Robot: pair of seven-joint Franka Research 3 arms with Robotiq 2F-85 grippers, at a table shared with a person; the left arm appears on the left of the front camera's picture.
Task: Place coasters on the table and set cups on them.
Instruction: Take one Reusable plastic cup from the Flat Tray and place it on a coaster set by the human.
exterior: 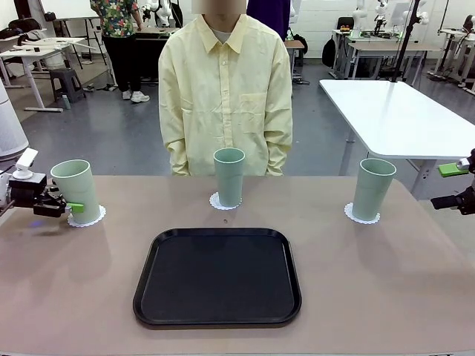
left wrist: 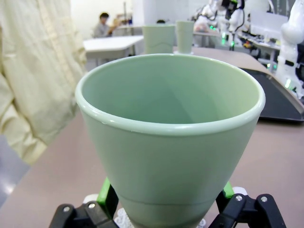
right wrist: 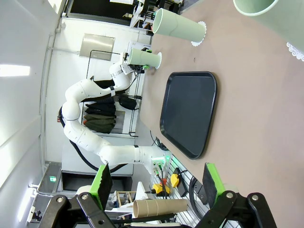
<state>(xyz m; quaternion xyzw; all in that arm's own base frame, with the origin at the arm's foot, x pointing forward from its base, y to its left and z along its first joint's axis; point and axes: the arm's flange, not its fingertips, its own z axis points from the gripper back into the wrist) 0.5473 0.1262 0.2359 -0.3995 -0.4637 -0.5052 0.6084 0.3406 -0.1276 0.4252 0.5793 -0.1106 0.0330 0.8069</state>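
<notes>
Spreading wide around the base of a pale mint-green plastic tumbler (exterior: 76, 190), gripping nothing: the left gripper (exterior: 71, 208). Sitting upright on a white scalloped coaster (exterior: 87, 218) at the left of the beige-tan matte table (exterior: 74, 297). Lying mid-table: a black rounded tray (exterior: 217, 276). Standing upright on lace-edged coasters beyond it, the centre tumbler (exterior: 228, 176) and right tumbler (exterior: 372, 188). Hanging open and empty at the right edge: the right gripper (exterior: 462, 185).

Black tray (exterior: 217, 277) fills centre foreground of surface (exterior: 386, 282). Three cups (exterior: 228, 176) span mid-frame: left, centre, right. Wide bare lanes between cups. Left claw (exterior: 73, 207) straddles left cup's base; person blocks far edge.
</notes>
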